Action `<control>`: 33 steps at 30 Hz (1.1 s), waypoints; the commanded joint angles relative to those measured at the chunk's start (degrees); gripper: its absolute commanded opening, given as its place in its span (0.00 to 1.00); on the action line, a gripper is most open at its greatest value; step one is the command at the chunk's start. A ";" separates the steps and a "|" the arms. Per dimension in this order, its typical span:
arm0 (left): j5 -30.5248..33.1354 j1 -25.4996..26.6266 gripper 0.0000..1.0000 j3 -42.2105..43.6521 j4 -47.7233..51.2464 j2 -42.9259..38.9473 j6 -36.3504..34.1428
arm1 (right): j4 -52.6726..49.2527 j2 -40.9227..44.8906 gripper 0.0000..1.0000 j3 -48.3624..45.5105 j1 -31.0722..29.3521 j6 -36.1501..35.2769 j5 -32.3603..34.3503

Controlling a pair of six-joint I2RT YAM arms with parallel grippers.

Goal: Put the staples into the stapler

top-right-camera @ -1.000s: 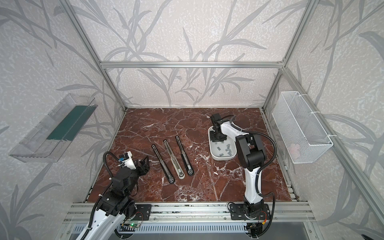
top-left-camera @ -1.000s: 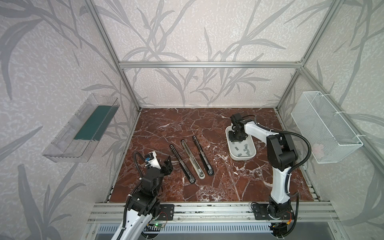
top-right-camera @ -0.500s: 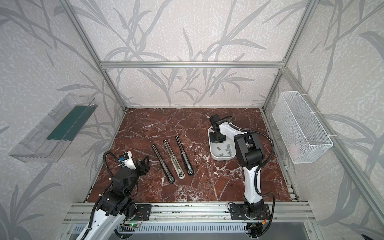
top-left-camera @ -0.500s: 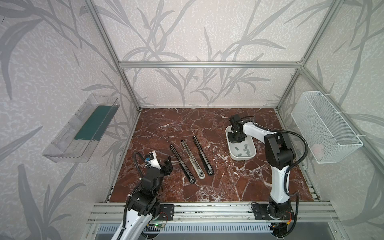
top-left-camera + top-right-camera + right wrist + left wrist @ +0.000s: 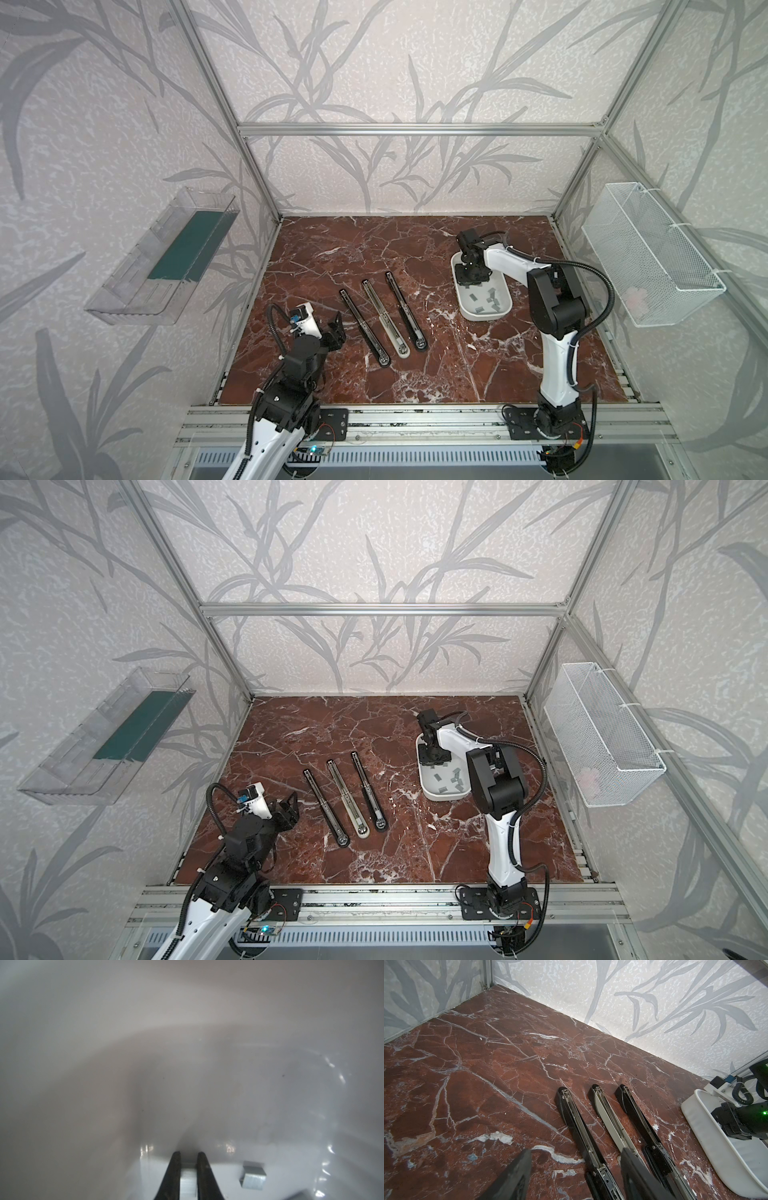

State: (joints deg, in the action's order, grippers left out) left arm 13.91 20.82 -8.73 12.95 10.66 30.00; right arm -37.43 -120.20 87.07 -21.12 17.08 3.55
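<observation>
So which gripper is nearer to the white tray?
Right. The right gripper is down inside the white tray, shut on a staple strip. The left gripper hangs open beside the staplers, well away from it.

Grey leaf-patterned walls (image 5: 374, 62) enclose a red marble floor (image 5: 415, 374)
</observation>
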 commanded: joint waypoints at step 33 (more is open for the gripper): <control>0.63 -0.42 0.70 -0.12 1.53 0.69 0.94 | 14.77 41.26 0.10 -26.29 -33.47 5.38 18.07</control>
State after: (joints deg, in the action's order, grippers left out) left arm 15.09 20.82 -8.71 14.79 10.79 30.35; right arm -28.67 -80.34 62.96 -49.12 19.07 16.32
